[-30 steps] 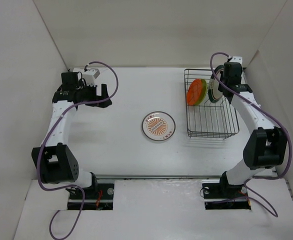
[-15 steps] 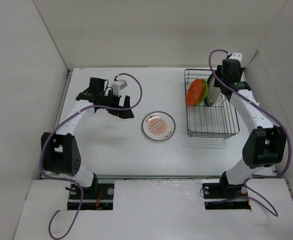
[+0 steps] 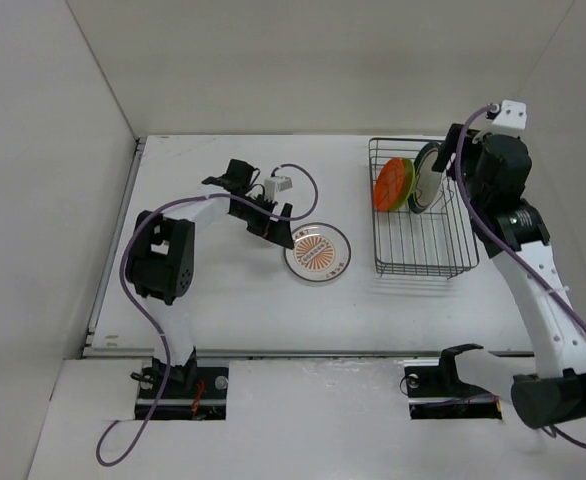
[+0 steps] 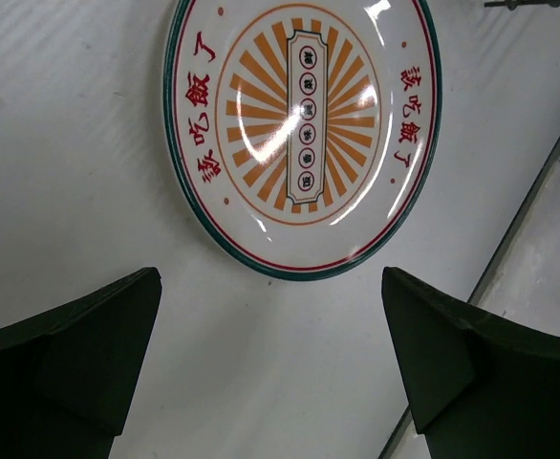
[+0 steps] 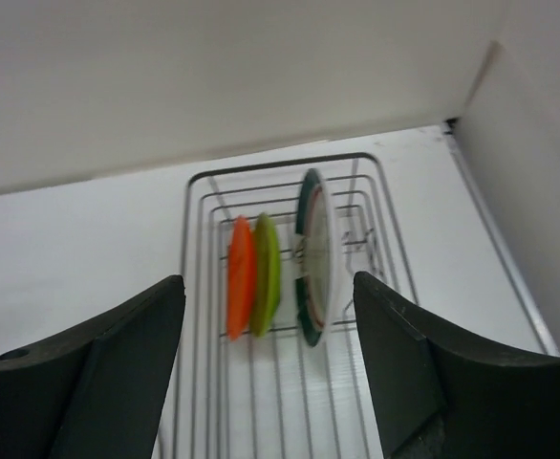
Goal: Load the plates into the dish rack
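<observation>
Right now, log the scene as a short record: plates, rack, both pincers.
racked: orange plate, lime plate, green-rimmed white plate, all on edge in the dish rack
not loaded: patterned plate, flat on the table, left of the rack
left pincer: open, empty, beside the patterned plate
right pincer: open, empty, facing the racked plates

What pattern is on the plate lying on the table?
The plate has an orange sunburst centre, red characters, dark green rim; clearest in left wrist view.

place: robotics lab cell | shown by: bare white walls [image 3: 323, 70]; white table [image 3: 223, 300]; bolted arm mounts [image 3: 453, 388]
</observation>
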Robot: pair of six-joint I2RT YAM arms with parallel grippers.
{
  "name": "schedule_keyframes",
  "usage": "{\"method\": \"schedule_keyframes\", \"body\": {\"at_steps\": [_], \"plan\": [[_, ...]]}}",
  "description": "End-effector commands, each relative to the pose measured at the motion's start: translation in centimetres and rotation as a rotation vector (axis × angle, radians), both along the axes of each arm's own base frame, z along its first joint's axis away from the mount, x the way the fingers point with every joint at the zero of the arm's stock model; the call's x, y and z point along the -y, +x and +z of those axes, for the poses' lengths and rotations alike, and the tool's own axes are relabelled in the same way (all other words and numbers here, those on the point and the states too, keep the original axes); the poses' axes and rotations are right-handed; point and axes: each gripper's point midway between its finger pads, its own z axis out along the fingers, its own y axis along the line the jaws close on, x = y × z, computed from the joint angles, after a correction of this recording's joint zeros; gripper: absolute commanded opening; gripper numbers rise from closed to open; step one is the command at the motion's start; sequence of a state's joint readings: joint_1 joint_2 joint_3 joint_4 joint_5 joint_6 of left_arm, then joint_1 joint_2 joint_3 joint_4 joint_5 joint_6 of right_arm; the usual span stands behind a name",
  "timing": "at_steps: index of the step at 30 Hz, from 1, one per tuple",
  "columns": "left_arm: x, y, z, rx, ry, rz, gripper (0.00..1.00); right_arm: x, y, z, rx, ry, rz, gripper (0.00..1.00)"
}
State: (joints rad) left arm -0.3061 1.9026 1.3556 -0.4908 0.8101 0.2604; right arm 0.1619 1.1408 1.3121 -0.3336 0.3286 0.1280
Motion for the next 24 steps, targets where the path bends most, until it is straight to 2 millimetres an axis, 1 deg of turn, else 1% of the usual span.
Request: {"method": "schedule_keyframes", "body": {"at_steps": [1,2,3,4,5,6,9,10,11,12,14,15,16,17,18,19,20,21,22,23,24], "plan": [[1.7,-0.5,0.2,-0.021,-0.015,-0.052,1.0,-3.8,-0.5,-1.0,0.005,0.017,0.112,0.76],[1.6,0.0,-0.2,-0.014,-0.003,-0.036,1.0,-4.1,-0.9,-0.6,0.019,0.019,0.117,0.76],[1.9,0.0,-0.7,-0.015,0.008,-0.034,1.0,-4.6,-1.2,-0.8,0.007,0.014,0.125,0.76],[1.8,0.1,-0.8,-0.012,0.016,-0.03,1.0,-4.9,-1.5,-0.4,0.02,0.026,0.133,0.76],[2.1,0.0,-1.1,-0.012,0.016,-0.039,0.99,-4.8,-1.8,-0.3,0.021,0.026,0.133,0.76],[2.1,0.3,-1.2,0.0,0.025,-0.034,0.99,-5.3,-1.9,-0.3,0.021,0.026,0.146,0.76],[2.1,0.2,-1.9,-0.027,0.032,-0.026,0.95,-6.0,-2.6,0.5,0.042,0.041,0.168,0.76],[2.0,0.1,-2.4,-0.039,0.036,-0.026,0.92,-6.2,-2.7,0.5,0.043,0.04,0.17,0.76],[2.5,0.2,-2.1,-0.029,0.032,-0.035,0.9,-6.2,-2.7,0.5,0.043,0.04,0.17,0.76],[2.4,0.1,-3.0,-0.05,0.04,-0.035,0.85,-6.6,-2.8,0.5,0.043,0.04,0.181,0.76],[2.5,0.2,-3.3,-0.056,0.042,-0.035,0.8,-6.7,-3.1,0.6,0.044,0.048,0.181,0.76],[2.4,0.1,-4.0,-0.073,0.049,-0.035,0.8,-6.9,-3.4,0.4,0.042,0.048,0.19,0.76],[2.2,0.0,-4.2,-0.078,0.061,-0.032,0.79,-6.9,-3.4,0.4,0.042,0.048,0.191,0.76],[2.2,-0.1,-4.7,-0.093,0.067,-0.032,0.74,-7.3,-3.5,0.4,0.042,0.048,0.201,0.76],[2.2,-0.1,-4.8,-0.093,0.067,-0.032,0.7,-7.3,-3.5,0.4,0.042,0.048,0.201,0.76],[2.2,-0.2,-5.1,-0.109,0.07,-0.026,0.7,-7.3,-3.4,0.2,0.042,0.048,0.201,0.76],[2.3,0.2,-5.3,-0.1,0.067,-0.026,0.66,-7.7,-3.5,0.2,0.041,0.049,0.21,0.76],[2.5,0.5,-5.1,-0.091,0.063,-0.025,0.66,-7.7,-3.5,0.2,0.041,0.049,0.21,0.76],[2.4,0.4,-5.5,-0.101,0.067,-0.026,0.64,-7.7,-3.4,-0.3,0.032,0.055,0.209,0.76],[2.4,0.4,-5.5,-0.107,0.067,-0.019,0.64,-8.0,-3.5,-0.3,0.031,0.055,0.218,0.76],[2.5,0.7,-5.6,-0.106,0.066,-0.019,0.54,-8.0,-3.5,-0.8,0.021,0.052,0.218,0.76]]}}
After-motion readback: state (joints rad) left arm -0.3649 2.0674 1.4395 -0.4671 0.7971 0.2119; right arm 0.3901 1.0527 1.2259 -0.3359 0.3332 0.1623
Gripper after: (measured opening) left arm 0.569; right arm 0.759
